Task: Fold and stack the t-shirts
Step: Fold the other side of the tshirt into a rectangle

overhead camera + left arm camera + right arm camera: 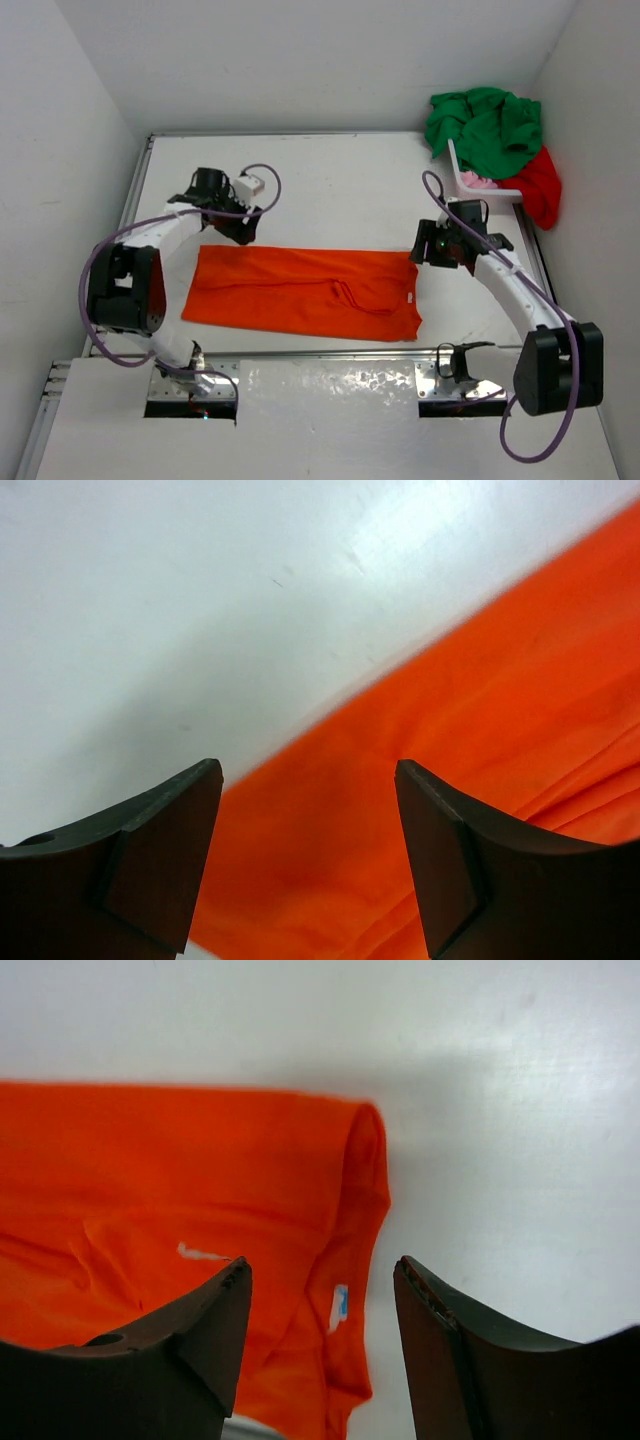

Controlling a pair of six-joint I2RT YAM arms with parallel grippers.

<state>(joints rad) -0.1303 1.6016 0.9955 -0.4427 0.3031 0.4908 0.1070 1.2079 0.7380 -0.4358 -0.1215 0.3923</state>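
While arching out from the near left corner with elbow folded back, hovering the left gripper (243, 232) over the far left edge of the orange t-shirt (300, 290), with jaws apart and nothing between. Reaching the right gripper (427, 250) in over that shirt's right end, likewise parted and empty. Showing the orange t-shirt lying flat on the desk (340, 190), with the green t-shirt (485, 125), red t-shirt (542, 185) and light pink t-shirt (480, 182) heaped at the basket (462, 165) far right.

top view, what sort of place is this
Probably a robot lab cell: plain white walls box in a white table, left arm and right arm bolted at its near edge, an orange shirt spread between them.
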